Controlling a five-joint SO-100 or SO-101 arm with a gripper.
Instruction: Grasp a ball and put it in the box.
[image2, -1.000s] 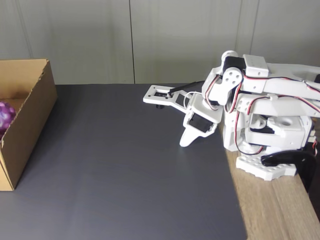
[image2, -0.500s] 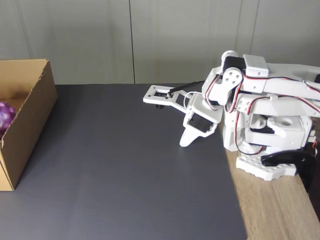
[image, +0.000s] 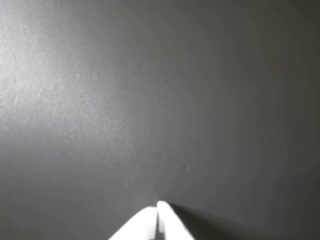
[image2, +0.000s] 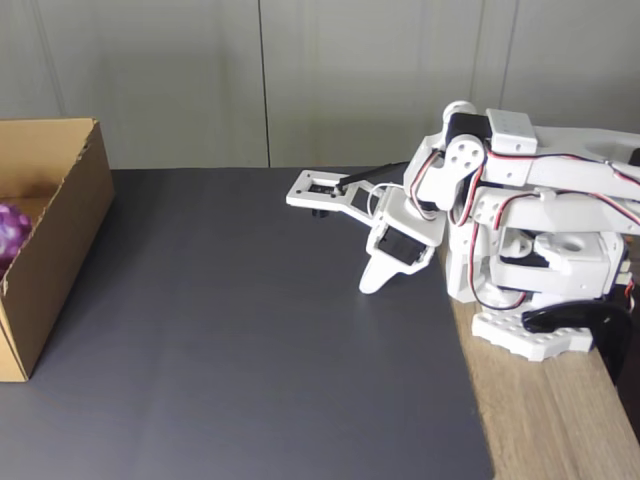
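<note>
The bumpy pink and purple ball (image2: 12, 231) lies inside the brown cardboard box (image2: 62, 235) at the left edge of the fixed view, partly hidden by the box wall. My white gripper (image2: 368, 284) is folded close to the arm's base at the right, far from the box, its tips pointing nearly level just above the dark mat. In the wrist view the two white fingertips (image: 157, 207) meet with no gap and nothing between them, so the gripper (image: 157, 206) is shut and empty.
A dark grey mat (image2: 250, 340) covers the table between box and arm. The arm's white base (image2: 535, 335) is clamped on a bare wooden strip (image2: 560, 420) at the right. A pale wall stands behind.
</note>
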